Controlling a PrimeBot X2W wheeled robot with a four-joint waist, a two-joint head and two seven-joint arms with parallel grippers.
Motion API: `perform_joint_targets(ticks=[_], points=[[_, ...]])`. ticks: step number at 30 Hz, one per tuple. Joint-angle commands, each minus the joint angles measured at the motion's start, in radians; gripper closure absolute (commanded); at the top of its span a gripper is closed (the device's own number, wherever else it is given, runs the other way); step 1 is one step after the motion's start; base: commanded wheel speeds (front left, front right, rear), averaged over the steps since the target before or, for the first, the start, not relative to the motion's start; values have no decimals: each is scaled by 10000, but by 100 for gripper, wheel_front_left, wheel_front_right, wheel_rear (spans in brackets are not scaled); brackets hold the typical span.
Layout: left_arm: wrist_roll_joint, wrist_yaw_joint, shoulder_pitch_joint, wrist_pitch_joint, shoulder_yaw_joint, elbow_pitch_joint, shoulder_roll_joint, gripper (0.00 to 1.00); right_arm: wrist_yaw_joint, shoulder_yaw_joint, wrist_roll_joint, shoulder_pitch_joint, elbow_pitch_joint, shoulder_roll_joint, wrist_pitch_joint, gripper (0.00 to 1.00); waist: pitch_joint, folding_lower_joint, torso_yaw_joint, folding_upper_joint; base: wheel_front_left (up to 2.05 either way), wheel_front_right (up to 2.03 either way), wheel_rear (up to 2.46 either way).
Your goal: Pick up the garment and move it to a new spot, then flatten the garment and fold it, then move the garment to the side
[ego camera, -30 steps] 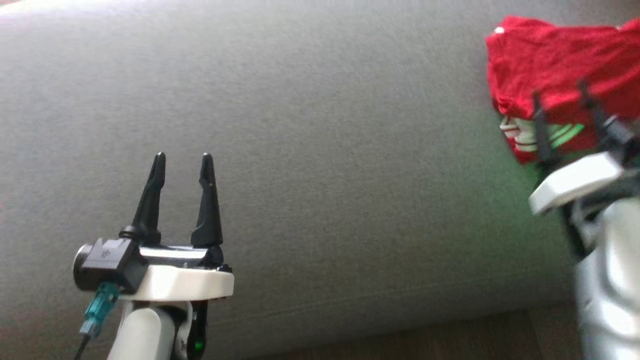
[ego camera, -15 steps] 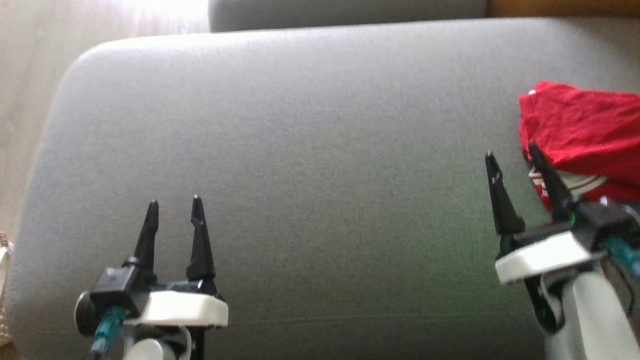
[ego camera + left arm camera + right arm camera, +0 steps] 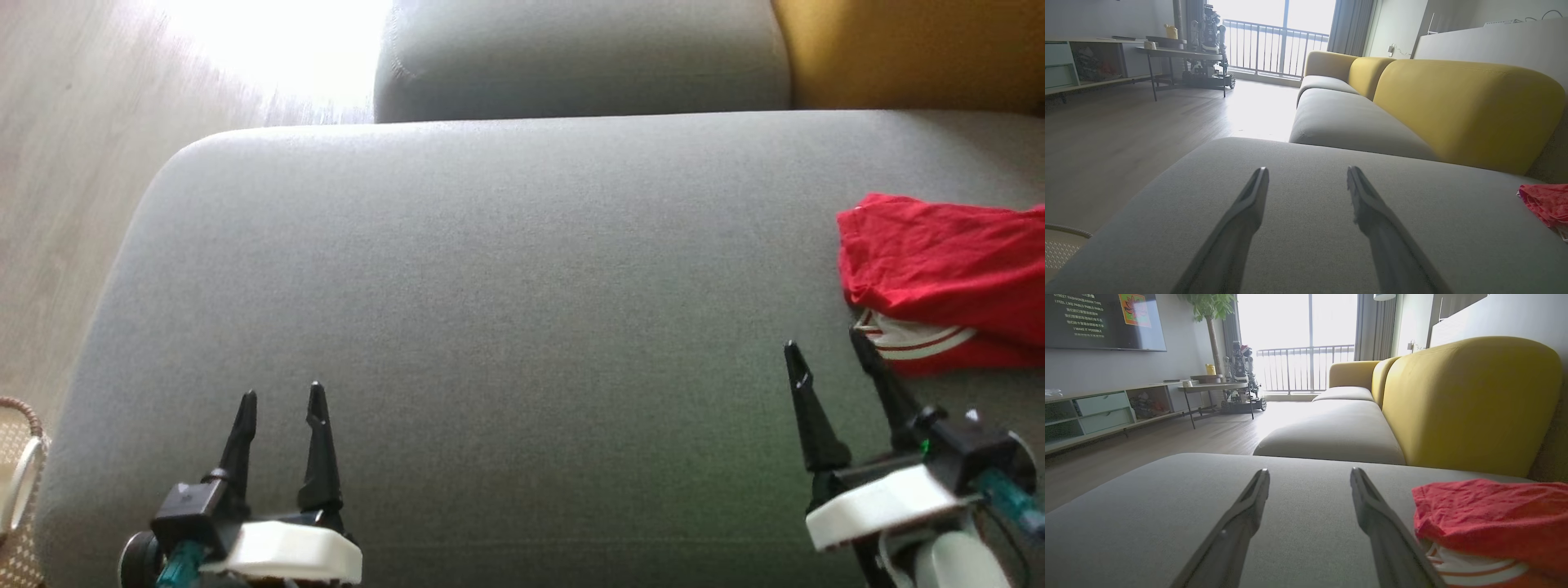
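Right gripper (image 3: 823,339): jaws wide, nothing between them. Left gripper (image 3: 282,390): likewise spread and empty, held low over bare fabric.

Garment (image 3: 939,261): red, lying as a compact layered bundle with a white striped trim showing at its near edge. It sits just ahead of the right gripper's tips and to their outer side, well apart from the left gripper. Whether the outer right finger touches the trim cannot be told.

Judgement: the bundle looks folded and parked toward one end of the seat, so the task appears to be at or near its last step. The open, empty jaws fit a hands-off state.

Surface: grey seat cushion (image 3: 506,286), smooth, spreading ahead of both grippers. Beyond the tips are a second grey cushion (image 3: 580,65) and a yellow backrest (image 3: 906,49).

Room: wooden floor (image 3: 65,147) off the left gripper's outer side. A balcony railing (image 3: 1306,367) and a wall screen (image 3: 1102,320) lie far ahead.
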Motion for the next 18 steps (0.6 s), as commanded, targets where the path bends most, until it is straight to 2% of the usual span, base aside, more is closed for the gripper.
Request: perform_joint_targets(ticks=[1, 4, 5, 10, 18], points=[[28, -44, -285, -51, 433, -284, -43, 0, -4, 273, 72, -78, -316, -8, -90, 0, -24, 1, -36, -1, 0, 0, 0], [33, -81, -309, -51, 452, -278, -43, 0, -4, 294, 80, -19, -347, -8, -91, 0, -35, 1, -72, -1, 0, 0, 0], [-8, -88, -3, 0, 10, 29, 0, 100, 0, 35, 0, 315, 0, 29, 0, 100, -39, 1, -74, -1, 0, 0, 0], [-133, -93, 263, 26, -73, 809, 0, 100, 0, 40, 121, 636, 831, 106, 54, 100, -38, 1, -84, -1, 0, 0, 0], [-979, -206, 125, 175, 25, 859, 55, 100, 0, 6, 968, 531, 862, 100, 261, 100, -13, 1, -115, -1, 0, 0, 0]])
